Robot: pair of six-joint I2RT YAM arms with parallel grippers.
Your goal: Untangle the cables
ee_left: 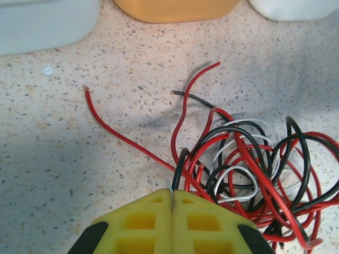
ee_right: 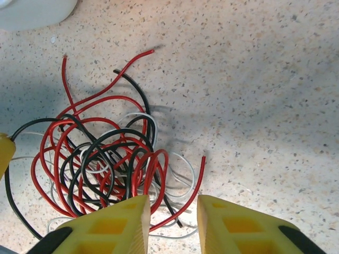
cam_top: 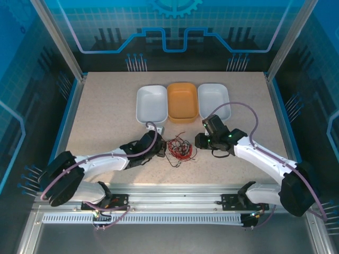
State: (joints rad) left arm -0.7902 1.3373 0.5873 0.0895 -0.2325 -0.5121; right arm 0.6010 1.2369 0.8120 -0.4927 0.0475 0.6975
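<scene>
The cables [cam_top: 179, 148] lie in one knotty heap. The left gripper [ee_left: 172, 203] pinches a strand; the right gripper [ee_right: 173, 211] has jaws apart. A pull may tighten knots.

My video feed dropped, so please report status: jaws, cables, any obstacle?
Left gripper jaws shut on cables. Right gripper jaws open over them. Bins stand apart behind.

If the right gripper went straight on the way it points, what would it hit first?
Probably the red cable curving across the right gripper's open gap, then the table; depth is unclear.
</scene>
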